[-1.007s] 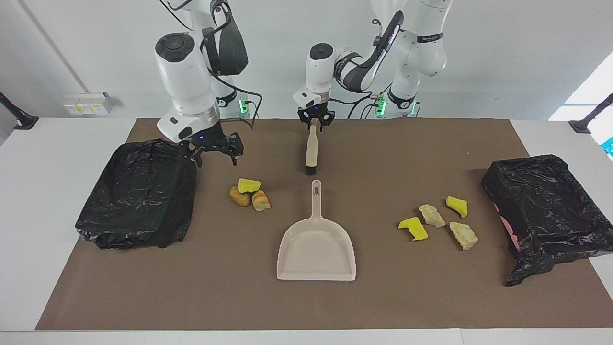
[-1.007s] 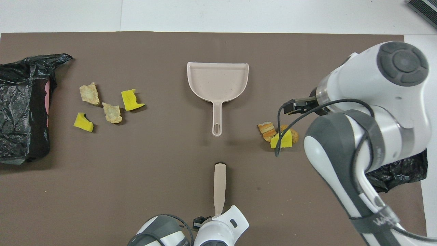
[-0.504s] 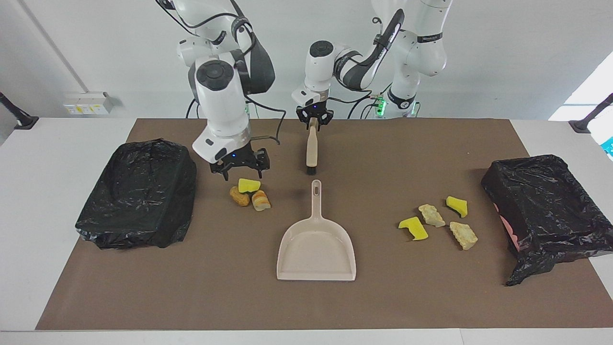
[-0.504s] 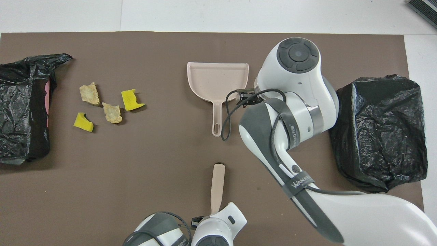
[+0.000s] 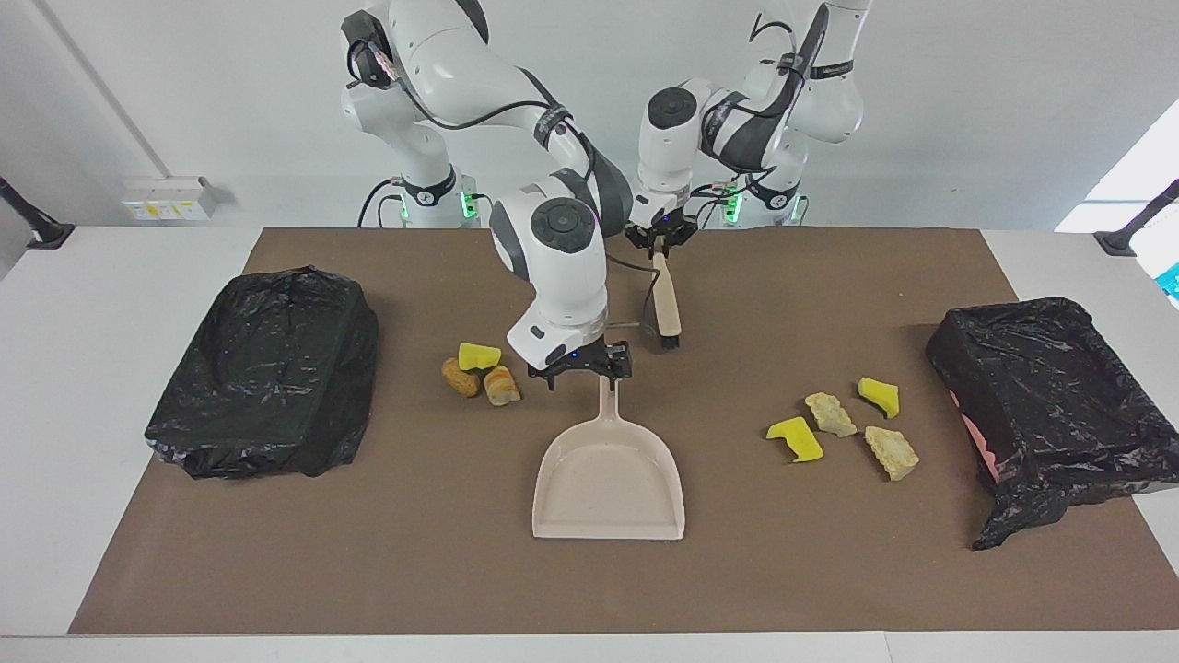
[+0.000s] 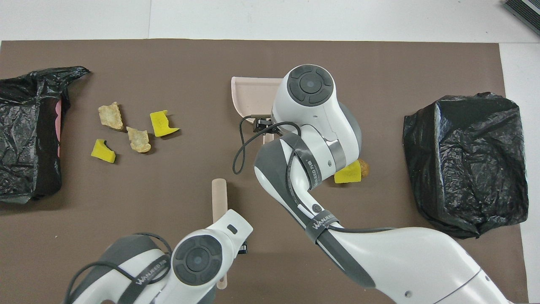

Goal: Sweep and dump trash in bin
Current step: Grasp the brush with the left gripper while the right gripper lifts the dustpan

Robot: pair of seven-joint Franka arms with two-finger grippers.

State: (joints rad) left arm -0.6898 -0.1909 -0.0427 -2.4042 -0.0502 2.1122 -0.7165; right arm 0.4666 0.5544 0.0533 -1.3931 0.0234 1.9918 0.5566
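The brush (image 5: 664,308) was held by its handle in the closed left gripper (image 5: 659,245), bristles down, over the mat (image 5: 737,571) nearer the robots than the dustpan (image 5: 608,479). The right gripper (image 5: 582,368) was poised with spread fingers over the top of the dustpan's handle, nothing yet grasped. The step in hand was judged to be the taking up of the tools. The trash lay in two groups: three pieces (image 5: 481,372) beside the dustpan handle, toward the right arm's end, and four pieces (image 5: 843,425) toward the left arm's end, near a black-lined bin (image 5: 1050,405). A second bin (image 5: 267,368) stood at the right arm's end. Next, the right fingers would need to be lowered around the handle and closed.
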